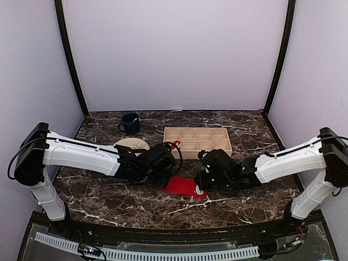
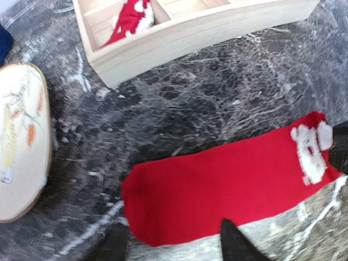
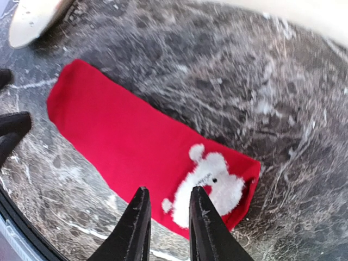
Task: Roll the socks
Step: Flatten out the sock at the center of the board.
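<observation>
Two low reaches meet mid-table: left arm (image 1: 81, 154) and right arm (image 1: 288, 161) stretch inward, wrists down. Left gripper (image 2: 173, 225) gapes wide around the plain end of one sock (image 1: 182, 186). Right gripper (image 3: 169, 188) is narrow over its white-patterned end; I cannot tell whether it grips. That sock lies flat, lengthwise left to right. The second sock (image 2: 130, 19) sits in the tray's (image 2: 179, 41) end compartment.
</observation>
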Controlling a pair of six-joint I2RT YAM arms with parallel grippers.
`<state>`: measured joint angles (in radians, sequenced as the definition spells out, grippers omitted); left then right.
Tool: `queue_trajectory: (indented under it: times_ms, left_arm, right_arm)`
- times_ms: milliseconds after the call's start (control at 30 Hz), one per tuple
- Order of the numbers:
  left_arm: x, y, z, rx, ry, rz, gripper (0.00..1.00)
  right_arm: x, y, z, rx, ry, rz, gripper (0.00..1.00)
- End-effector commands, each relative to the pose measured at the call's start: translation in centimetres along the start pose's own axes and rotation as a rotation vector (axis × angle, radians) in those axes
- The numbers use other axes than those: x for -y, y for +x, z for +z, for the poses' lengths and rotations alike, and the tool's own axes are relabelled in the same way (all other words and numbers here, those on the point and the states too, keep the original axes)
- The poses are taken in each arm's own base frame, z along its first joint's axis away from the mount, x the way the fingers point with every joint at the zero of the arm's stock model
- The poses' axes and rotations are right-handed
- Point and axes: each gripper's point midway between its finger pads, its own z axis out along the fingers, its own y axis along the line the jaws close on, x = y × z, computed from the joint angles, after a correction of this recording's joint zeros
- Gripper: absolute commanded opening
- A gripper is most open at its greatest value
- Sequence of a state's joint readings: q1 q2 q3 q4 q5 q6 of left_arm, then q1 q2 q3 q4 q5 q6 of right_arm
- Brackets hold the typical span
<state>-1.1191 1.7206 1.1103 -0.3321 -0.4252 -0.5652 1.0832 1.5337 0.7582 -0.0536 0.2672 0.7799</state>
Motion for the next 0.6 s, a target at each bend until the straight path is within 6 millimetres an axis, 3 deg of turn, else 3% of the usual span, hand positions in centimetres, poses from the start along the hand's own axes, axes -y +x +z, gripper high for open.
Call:
queue_trajectory:
  times_ms: [0, 67, 200, 333, 567]
  left_arm:
    - [2.3, -0.6, -0.2, -0.011, 0.121, -0.011, 0.32]
    - [2.6, -0.7, -0.4, -0.017, 0.151, -0.038, 0.14]
    - [2.3, -0.7, -0.2, -0.044, 0.173, -0.087, 0.13]
    - [1.8, 0.3, 0.9, -0.105, 0.207, -0.153, 0.00]
    - [1.0, 2.6, 3.1, -0.208, 0.205, -0.191, 0.00]
  right_arm:
    - [0.0, -2.4, -0.7, 0.051, 0.022, -0.047, 0.24]
    - [0.1, -3.0, -0.6, 0.053, 0.022, -0.055, 0.24]
    - [0.0, -3.8, -0.1, 0.039, 0.022, -0.074, 0.23]
    - [-0.3, -3.5, 0.6, 0.001, 0.009, -0.090, 0.23]
    - [0.0, -1.3, 2.8, -0.102, 0.017, -0.113, 0.22]
